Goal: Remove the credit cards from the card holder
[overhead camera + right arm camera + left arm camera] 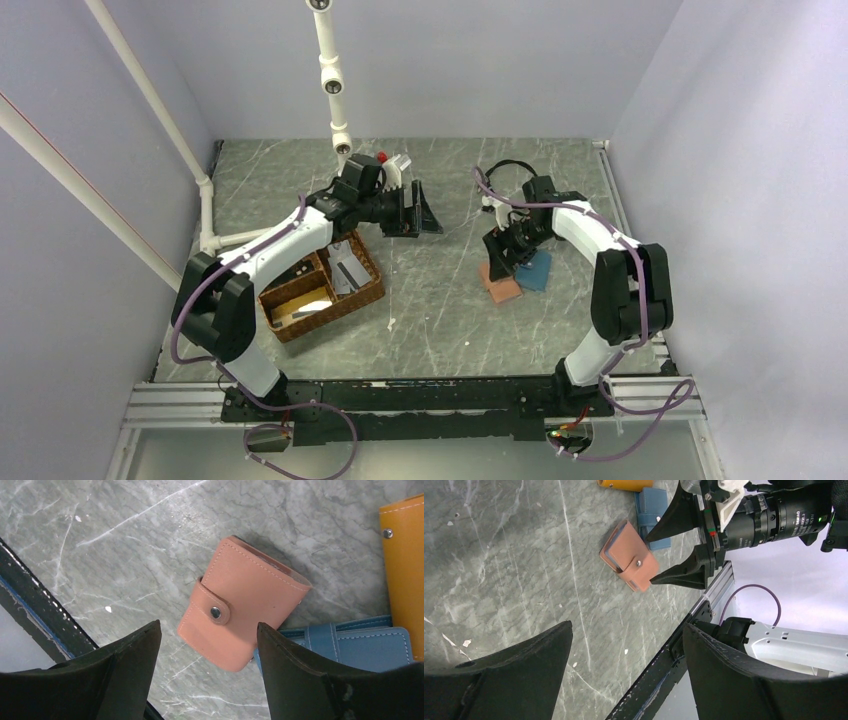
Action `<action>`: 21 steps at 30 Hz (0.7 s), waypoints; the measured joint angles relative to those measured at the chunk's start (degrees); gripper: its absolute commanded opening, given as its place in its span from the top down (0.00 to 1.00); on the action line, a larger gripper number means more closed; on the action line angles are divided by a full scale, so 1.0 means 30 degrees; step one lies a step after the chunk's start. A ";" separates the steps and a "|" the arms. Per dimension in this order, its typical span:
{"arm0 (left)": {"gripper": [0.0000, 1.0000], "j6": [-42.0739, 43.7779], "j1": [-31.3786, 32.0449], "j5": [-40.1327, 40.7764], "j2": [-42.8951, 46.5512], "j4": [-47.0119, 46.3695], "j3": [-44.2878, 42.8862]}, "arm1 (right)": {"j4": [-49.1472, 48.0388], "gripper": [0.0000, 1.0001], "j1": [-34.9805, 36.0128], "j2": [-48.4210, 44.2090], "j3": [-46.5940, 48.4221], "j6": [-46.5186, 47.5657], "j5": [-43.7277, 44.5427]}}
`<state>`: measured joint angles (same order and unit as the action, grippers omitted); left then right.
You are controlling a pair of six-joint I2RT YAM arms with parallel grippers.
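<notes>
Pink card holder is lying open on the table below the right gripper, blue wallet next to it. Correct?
Not open. The right wrist view shows the card holder folded shut, its snap tab fastened. The rest holds: it lies on the table below the right gripper, blue wallet next to it.

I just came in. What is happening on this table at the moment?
The right hand hangs open over the small salmon-pink leather-like card holder, which lies snapped shut on the grey marbled table, beside a teal-blue wallet and an orange wallet. The left hand is open too, in the air, holding nothing. The holder is not yet opened.
</notes>
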<state>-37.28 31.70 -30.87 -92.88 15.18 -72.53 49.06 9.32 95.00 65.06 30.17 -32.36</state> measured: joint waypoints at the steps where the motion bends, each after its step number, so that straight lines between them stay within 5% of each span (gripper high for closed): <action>1: 0.15 -0.0022 0.0000 -0.0022 -0.0007 -0.0007 0.0058 | -0.0058 0.27 -0.0007 0.0022 -0.0022 -0.0197 0.0197; 21: 0.17 -0.0452 0.0015 -0.0415 -0.0248 -0.0408 0.1005 | -0.1421 0.26 -0.1399 0.3155 0.1552 -0.5246 0.0270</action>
<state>-38.63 31.75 -32.12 -93.62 13.96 -69.52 44.80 5.13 104.47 69.71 14.44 -31.55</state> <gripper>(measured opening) 0.832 0.743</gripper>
